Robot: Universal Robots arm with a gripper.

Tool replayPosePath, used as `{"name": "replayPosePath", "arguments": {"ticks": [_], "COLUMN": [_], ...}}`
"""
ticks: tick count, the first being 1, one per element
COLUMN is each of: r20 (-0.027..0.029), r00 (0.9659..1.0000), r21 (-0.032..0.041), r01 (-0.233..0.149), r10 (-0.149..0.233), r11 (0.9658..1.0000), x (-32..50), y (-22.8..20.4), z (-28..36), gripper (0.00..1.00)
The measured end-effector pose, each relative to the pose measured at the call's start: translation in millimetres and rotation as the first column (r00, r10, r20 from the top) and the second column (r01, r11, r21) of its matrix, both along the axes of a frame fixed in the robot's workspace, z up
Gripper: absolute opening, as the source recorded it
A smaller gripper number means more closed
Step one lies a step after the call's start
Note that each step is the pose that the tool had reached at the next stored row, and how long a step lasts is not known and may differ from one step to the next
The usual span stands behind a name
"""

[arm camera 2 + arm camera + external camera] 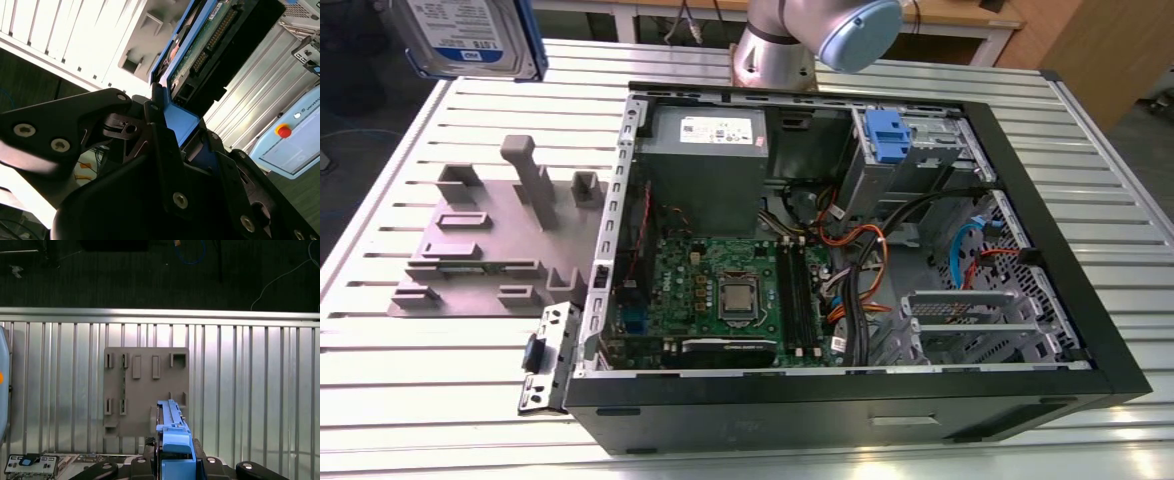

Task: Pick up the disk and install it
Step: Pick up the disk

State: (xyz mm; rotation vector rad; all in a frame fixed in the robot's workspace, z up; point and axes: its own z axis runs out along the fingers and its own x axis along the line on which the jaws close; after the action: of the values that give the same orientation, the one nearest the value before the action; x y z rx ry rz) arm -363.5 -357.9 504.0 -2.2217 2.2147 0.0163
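The disk (464, 35), a silver drive with a white-and-blue label in a blue carrier, hangs high above the far corner of the table at the exterior view's left. In the second wrist view my gripper (176, 131) is shut on the disk (210, 37) by the blue carrier end, with black fingers (157, 135) on either side. The first wrist view looks along the disk (171, 425) edge-on, with the gripper (172, 460) clamped at its near end, well above the grey fixture plate (145, 390).
An open computer case (1067, 330) lies on the slatted metal table (440, 400), with a grey power supply (707, 150), a motherboard (734, 295) and a blue latch piece (886, 135) in the drive bay. The grey fixture plate (480, 240) sits beside the case. A pendant with a red button (284, 131) lies nearby.
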Motion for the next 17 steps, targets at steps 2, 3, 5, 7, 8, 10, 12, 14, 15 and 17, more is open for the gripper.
{"name": "replayPosePath", "arguments": {"ticks": [2,3,5,7,8,10,12,14,15,17], "r20": [0.0000,0.0001,0.0000,0.0001,0.0000,0.0000,0.0000,0.0000,0.0000,0.0000], "r00": [1.0000,1.0000,1.0000,1.0000,1.0000,1.0000,1.0000,1.0000,1.0000,1.0000], "r21": [0.0000,0.0000,0.0000,0.0001,0.0000,0.0000,0.0000,0.0000,0.0000,0.0000], "r01": [0.000,0.000,0.000,0.000,0.000,0.000,0.000,0.000,0.000,0.000], "r10": [0.000,0.000,0.000,0.000,0.000,0.000,0.000,0.000,0.000,0.000], "r11": [1.0000,1.0000,1.0000,1.0000,1.0000,1.0000,1.0000,1.0000,1.0000,1.0000], "x": [0.8,1.1,1.9,2.5,2.8,3.3,3.8,4.3,4.8,5.3], "y": [0.0,0.0,0.0,0.0,0.0,0.0,0.0,0.0,0.0,0.0], "z": [0.0,0.0,0.0,0.0,0.0,0.0,0.0,0.0,0.0,0.0], "gripper": [0.36,0.36,0.36,0.36,0.36,0.36,0.36,0.36,0.36,0.36]}}
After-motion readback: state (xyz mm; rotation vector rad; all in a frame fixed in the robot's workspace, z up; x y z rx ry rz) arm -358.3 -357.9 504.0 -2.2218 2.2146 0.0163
